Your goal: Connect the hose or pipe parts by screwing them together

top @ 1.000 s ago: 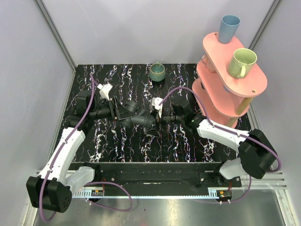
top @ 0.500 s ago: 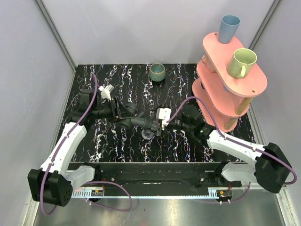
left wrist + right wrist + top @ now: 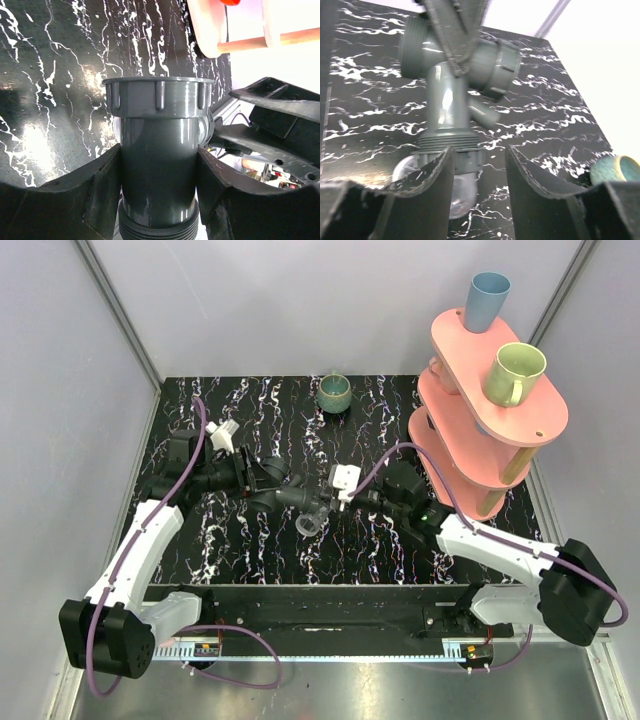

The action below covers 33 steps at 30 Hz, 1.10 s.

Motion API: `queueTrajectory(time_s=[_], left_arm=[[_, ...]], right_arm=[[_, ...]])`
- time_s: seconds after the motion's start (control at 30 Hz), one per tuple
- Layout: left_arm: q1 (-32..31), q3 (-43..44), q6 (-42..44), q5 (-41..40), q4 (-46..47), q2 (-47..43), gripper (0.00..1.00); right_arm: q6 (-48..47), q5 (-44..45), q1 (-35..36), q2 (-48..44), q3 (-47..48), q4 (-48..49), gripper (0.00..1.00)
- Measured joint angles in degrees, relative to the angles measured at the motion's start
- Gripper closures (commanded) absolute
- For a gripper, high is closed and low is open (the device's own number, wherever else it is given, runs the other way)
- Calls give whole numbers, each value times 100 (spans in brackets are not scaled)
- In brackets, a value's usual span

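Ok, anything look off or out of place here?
Nothing stands out. The left tool holds the grey pipe; the clear connector sits at its threaded end, not visibly crooked, with the right tool close by. No spill or damage visible.

Your arms meet, grippers facing.
Left gripper holds the grey elbow between its fingers; right gripper grip unclear.

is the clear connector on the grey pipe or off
On: clear connector caps grey pipe at its threaded end. How tightly, cannot tell.
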Motion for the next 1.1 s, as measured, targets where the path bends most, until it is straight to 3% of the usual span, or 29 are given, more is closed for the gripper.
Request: queueTrajectory(time_s=[0.17, 0.33, 0.47, 0.6, 0.7, 1.1], left_arm=[[-7, -2, 96, 39, -166, -7, 100], [-17, -2, 103, 98, -254, -28, 100], [-17, 2, 61, 81, -256, -57, 100], [-17, 72, -44, 76, -275, -52, 100], [-17, 87, -186, 76, -234, -42, 100], [-17, 179, -573, 219, -197, 118, 100]], right_arm=[[-28, 509, -4, 328, 424, 103, 53], [129, 817, -4, 391, 496, 214, 30], [251, 404, -7, -186, 157, 81, 18], [190, -157, 0, -966, -181, -24, 17], [37, -387, 0, -1252, -354, -26, 23], [-87, -695, 4, -380, -417, -103, 28]])
